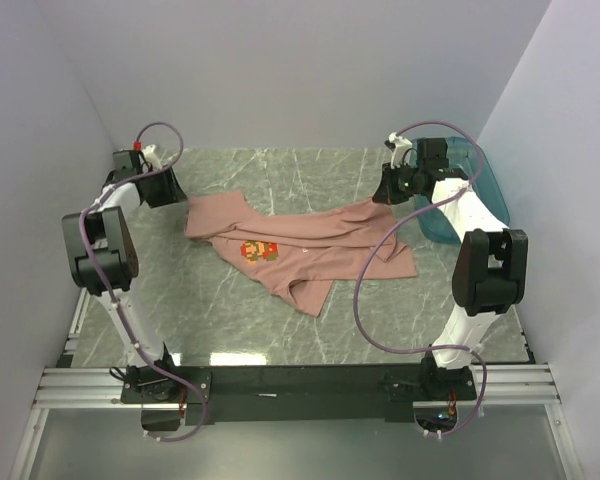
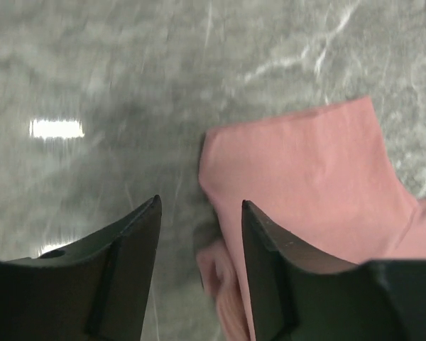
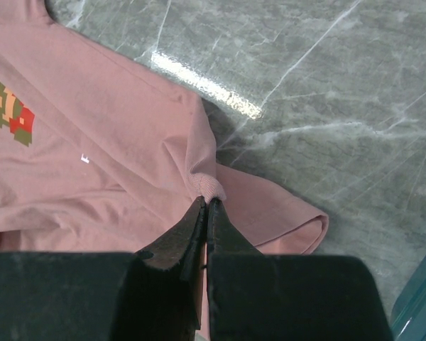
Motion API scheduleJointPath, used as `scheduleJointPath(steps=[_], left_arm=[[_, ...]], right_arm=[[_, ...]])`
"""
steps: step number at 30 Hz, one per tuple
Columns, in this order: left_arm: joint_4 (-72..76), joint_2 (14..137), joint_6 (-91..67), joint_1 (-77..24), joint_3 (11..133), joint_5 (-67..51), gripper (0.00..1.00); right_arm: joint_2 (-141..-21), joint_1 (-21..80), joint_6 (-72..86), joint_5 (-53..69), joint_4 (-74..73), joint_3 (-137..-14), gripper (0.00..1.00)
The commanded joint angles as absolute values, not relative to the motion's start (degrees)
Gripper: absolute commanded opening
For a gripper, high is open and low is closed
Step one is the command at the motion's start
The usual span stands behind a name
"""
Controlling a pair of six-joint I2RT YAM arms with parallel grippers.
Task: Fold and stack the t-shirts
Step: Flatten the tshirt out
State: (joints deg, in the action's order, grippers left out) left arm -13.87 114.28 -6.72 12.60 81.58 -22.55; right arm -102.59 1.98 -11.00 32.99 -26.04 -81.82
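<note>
One salmon-pink t-shirt (image 1: 310, 255) lies crumpled and stretched across the marble table, its pixel print (image 1: 260, 250) facing up. My left gripper (image 1: 180, 196) hovers at the shirt's far-left sleeve. In the left wrist view that gripper (image 2: 200, 202) is open, with the sleeve (image 2: 305, 185) under its right finger and a blurred fold of cloth below the gap. My right gripper (image 1: 385, 192) is at the shirt's far-right end. In the right wrist view it (image 3: 207, 201) is shut on a ribbed bunch of the t-shirt (image 3: 113, 128), well away from the print (image 3: 11, 110).
A teal plastic tub (image 1: 472, 205) stands at the back right behind the right arm, and its corner (image 3: 420, 305) shows in the right wrist view. Walls close in the table on the left, back and right.
</note>
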Motion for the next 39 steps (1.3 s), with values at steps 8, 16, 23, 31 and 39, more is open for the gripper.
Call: scheduleJointPath(steps=[8, 16, 23, 31, 39], left_arm=[[-19.42, 124.63, -3.6, 9.93, 95.1, -25.23, 0.48], [-20.48, 127.26, -3.25, 9.58, 96.76, -25.66, 0.43], [-21.36, 129.11, -3.16, 9.49, 97.82, -26.1, 0.34], [-21.27, 128.68, -3.95, 9.49, 99.49, -28.65, 0.05], [-11.45, 102.3, -7.55, 9.49, 85.37, -30.68, 0.0]], right_arm=[[-102.92, 1.76, -11.52, 34.72, -24.35, -84.02, 0.0], [-103.18, 1.76, -11.43, 34.63, -24.7, -84.37, 0.0], [-102.83, 1.58, -11.34, 34.54, -24.79, -84.37, 0.0], [-102.31, 1.58, -11.51, 34.72, -25.49, -84.55, 0.0], [-93.88, 1.58, -18.88, 32.44, -35.22, -90.95, 0.0]])
